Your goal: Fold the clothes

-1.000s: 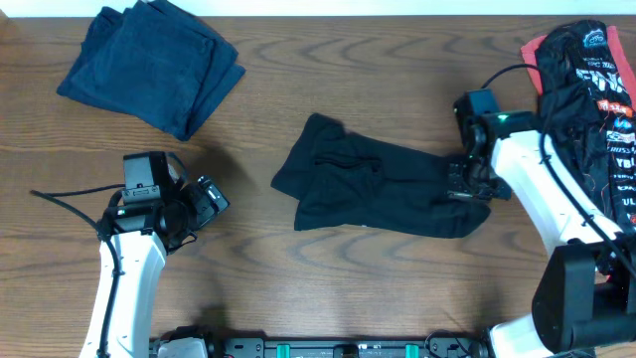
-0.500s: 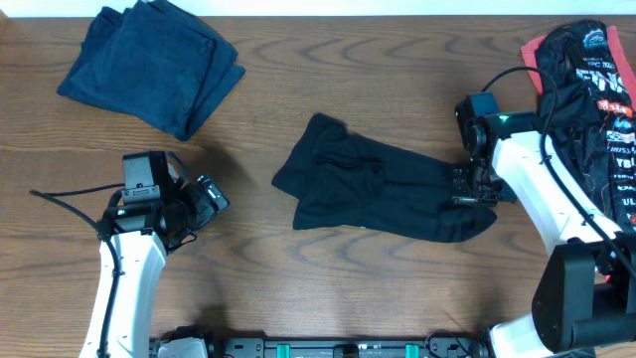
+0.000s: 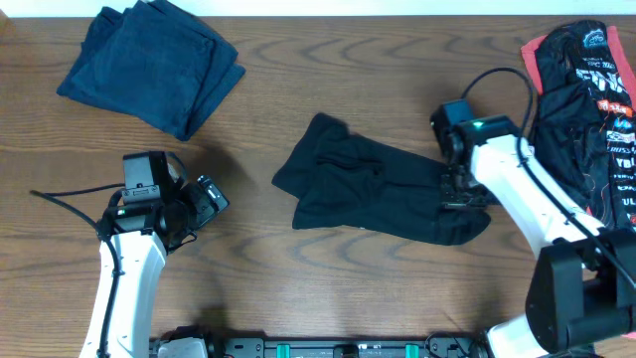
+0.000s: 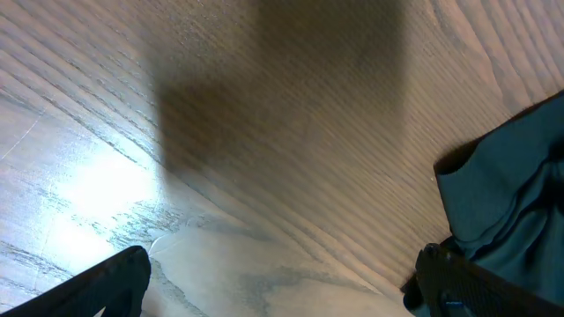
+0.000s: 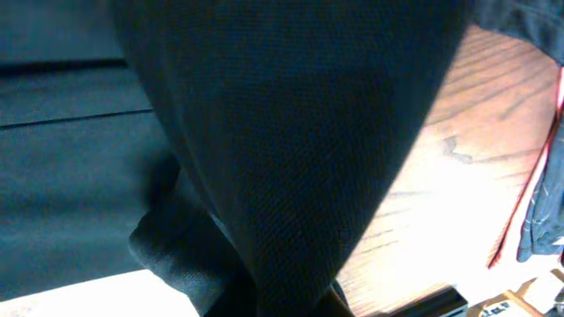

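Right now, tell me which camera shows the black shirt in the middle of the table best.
The overhead view: the whole black shirt lies crumpled in plain sight. The right wrist view shows only its dark fabric close up, filling most of the frame. The left wrist view shows only an edge of it.

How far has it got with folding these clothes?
Looks done: the dark blue garment, lying folded at the far left. In hand: the right gripper is shut on the right end of the black shirt, which lies rumpled in the middle; the left gripper is open, holding nothing. Left to do: that shirt, then the black-and-red pile at the far right, apparently unfolded.
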Motion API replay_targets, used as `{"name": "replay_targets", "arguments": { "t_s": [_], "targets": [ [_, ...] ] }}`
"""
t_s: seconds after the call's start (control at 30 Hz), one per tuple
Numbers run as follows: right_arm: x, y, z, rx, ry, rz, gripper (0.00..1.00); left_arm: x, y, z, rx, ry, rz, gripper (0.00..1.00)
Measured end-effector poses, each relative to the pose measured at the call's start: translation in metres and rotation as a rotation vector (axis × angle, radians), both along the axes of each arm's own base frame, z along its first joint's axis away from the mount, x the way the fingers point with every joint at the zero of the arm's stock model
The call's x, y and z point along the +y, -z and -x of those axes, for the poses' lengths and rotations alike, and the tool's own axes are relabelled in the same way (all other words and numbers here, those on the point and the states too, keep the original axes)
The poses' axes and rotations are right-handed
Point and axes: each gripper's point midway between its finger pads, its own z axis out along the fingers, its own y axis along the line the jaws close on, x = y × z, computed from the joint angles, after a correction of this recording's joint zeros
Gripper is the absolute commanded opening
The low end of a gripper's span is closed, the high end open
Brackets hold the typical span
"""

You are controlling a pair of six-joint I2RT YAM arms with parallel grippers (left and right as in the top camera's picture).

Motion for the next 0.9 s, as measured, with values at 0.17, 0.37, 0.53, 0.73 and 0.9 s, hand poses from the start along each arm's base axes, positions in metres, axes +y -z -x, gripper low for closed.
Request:
{"name": "replay_targets", "arguments": {
  "t_s": [0.17,0.37,0.53,0.73,0.9],
  "targets": [
    [0.01,0.024,0.005,0.08,-0.028,0.045,0.01,0.0,0.0,0.0,0.0,0.0,0.0,0.98],
    [0.016,0.058,0.008,0.153,-0.048,0.119,0.02,0.0,0.0,0.0,0.0,0.0,0.0,0.98],
    [0.019,0.062,0.005,0.131,-0.066,0.173,0.05,0.0,0.0,0.0,0.0,0.0,0.0,0.98],
    [0.033,0.061,-0.005,0.091,-0.083,0.167,0.12,0.0,0.0,0.0,0.0,0.0,0.0,0.98],
    [0.05,0.06,-0.015,0.043,-0.1,0.135,0.21,0.0,0.0,0.0,0.0,0.0,0.0,0.98]
  ]
}}
